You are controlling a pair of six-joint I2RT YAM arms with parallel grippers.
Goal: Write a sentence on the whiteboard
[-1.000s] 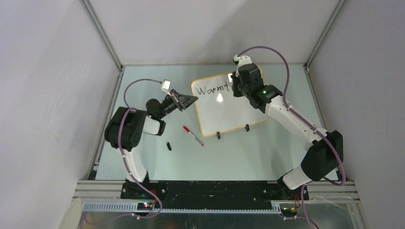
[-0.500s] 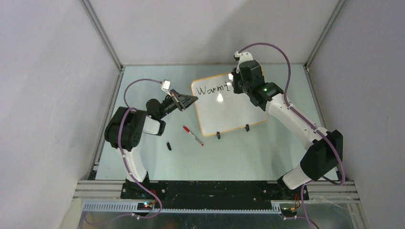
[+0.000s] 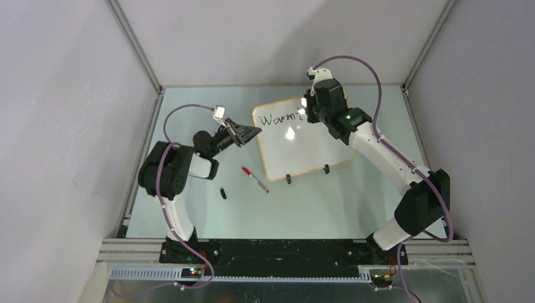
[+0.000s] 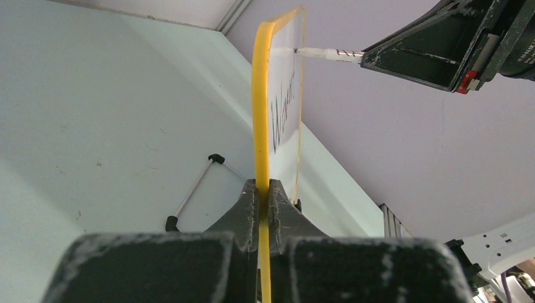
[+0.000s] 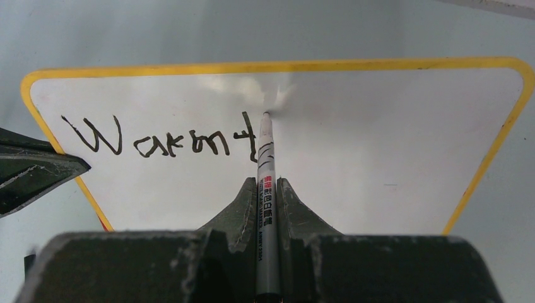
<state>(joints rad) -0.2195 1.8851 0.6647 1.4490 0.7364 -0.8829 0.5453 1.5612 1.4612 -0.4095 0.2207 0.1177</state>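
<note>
- The sentence (image 5: 158, 142): reads only "Warmt" so far, five thin black letters in one line, set along the far edge of the board toward its left corner. Judged early in the job, with most of the words yet to come.
- The whiteboard (image 3: 303, 151): one, yellow-framed, sitting mid-table toward the far side and turned slightly askew. Two black clip feet (image 3: 288, 179) on its near edge; otherwise bare white.
- Black marker (image 5: 265, 164): one in use, tip meeting the board just right of the "t", most likely placed there to begin the next letter.
- Right gripper (image 5: 268, 196): fingers pinching the marker barrel, with the pen running straight out ahead between them. Held that way, presumably, so the tip leads and the stroke stays in plain sight.
- Left gripper (image 4: 264, 196): fingers pressed tight on the board's yellow left rim, pinching it. Probably there to brace the board against the push of the pen.
- Red-and-white marker (image 3: 255, 179): one, lying loose near the board's near-left corner, apart from both grippers. A spare, by the look of it.
- Small black cap (image 3: 223, 192): one, lying alone, left of that marker and nearer. Possibly pulled off the pen in use.
- Table (image 3: 315, 202): pale green, bearing all of the above.
- Tally: one board, two feet, two markers, one loose cap, five letters.
</note>
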